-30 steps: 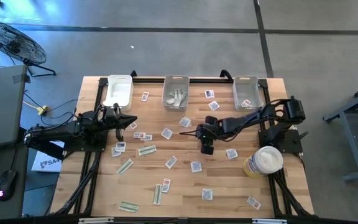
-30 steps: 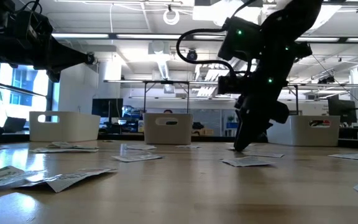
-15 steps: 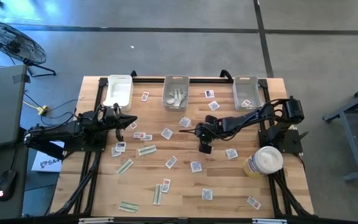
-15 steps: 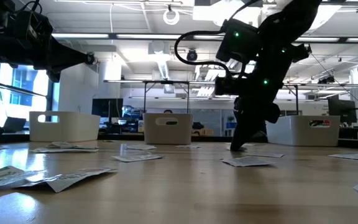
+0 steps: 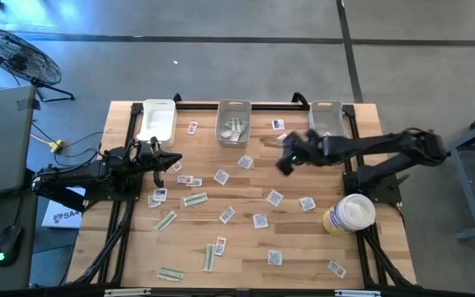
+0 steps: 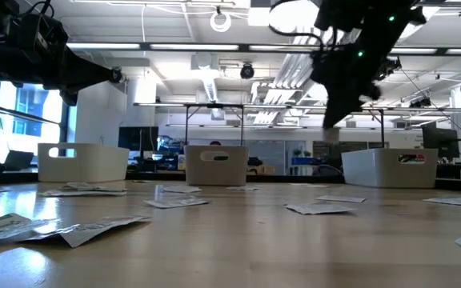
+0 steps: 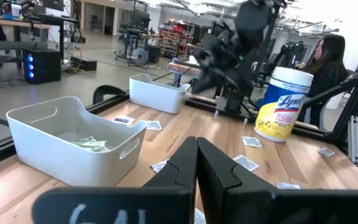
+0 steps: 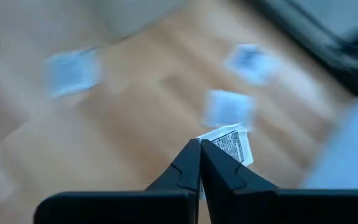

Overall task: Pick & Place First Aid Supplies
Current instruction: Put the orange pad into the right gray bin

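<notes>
Many small white packets, such as one [image 5: 260,220], and pale green strips, such as one [image 5: 195,199], lie flat across the wooden table [image 5: 237,247]. My right gripper [image 5: 285,165] hangs well above the table's middle right, shut on one small white printed packet [image 8: 230,144]. It also shows high up in the low view [image 6: 332,120]. My left gripper [image 5: 177,160] is shut and empty above the table's left side, near the white bin [image 5: 157,120]. It also shows in the left wrist view [image 7: 196,144]. My right gripper pinches the white packet by one edge [image 8: 211,142] between its two fingertips [image 8: 191,152]. The rest of the packet sticks out beyond the fingers, lifted clear of the table.
Three bins stand along the far edge: a white one at the left, a clear one [image 5: 233,124] holding packets, and a clear one [image 5: 328,122] at the right. A white-and-yellow tub [image 5: 349,213] stands at the right. A person [image 7: 328,56] is beyond the table.
My right gripper has risen from the table's middle and swung up toward the far and right edges, carrying the packet clear of the table. The arm has drawn back as it went.
</notes>
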You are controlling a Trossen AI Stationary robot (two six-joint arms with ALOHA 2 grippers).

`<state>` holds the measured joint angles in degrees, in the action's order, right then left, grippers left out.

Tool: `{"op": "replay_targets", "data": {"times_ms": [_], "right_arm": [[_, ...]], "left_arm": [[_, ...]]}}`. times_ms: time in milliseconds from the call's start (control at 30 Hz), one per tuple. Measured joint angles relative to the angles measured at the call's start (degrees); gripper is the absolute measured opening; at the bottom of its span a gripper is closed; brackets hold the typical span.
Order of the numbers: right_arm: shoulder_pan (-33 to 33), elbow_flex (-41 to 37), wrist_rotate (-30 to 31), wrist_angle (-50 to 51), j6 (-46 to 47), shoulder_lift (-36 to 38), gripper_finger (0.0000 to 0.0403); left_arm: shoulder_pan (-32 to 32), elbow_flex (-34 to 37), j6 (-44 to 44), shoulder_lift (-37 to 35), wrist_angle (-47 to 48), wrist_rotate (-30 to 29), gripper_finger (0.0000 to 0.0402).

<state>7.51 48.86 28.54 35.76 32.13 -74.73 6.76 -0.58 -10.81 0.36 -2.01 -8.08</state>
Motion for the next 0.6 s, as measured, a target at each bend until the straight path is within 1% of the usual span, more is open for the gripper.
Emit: {"op": "replay_targets", "data": {"times_ms": [100,200,267,400,600], "right_arm": [[4.6,0.0,5.0,6.4,7.5,3.4,0.0001],[10.7,0.0,7.0,10.2,11.2,4.8,0.0002],[15.2,-0.1,5.9,10.8,10.7,4.6,0.0001],[22.3,-2.2,3.1,7.4,9.4,4.6,0.0002],[29.1,-5.7,1.4,5.2,10.5,4.6,0.0004]], "left_arm": [[0.0,0.0,0.0,0.0,0.0,0.0,0.0001],[0.0,0.0,0.0,0.0,0.0,0.0,0.0001],[0.0,0.0,0.0,0.0,0.0,0.0,0.0001],[0.0,0.0,0.0,0.0,0.0,0.0,0.0001],[0.0,0.0,0.0,0.0,0.0,0.0,0.0001]]}}
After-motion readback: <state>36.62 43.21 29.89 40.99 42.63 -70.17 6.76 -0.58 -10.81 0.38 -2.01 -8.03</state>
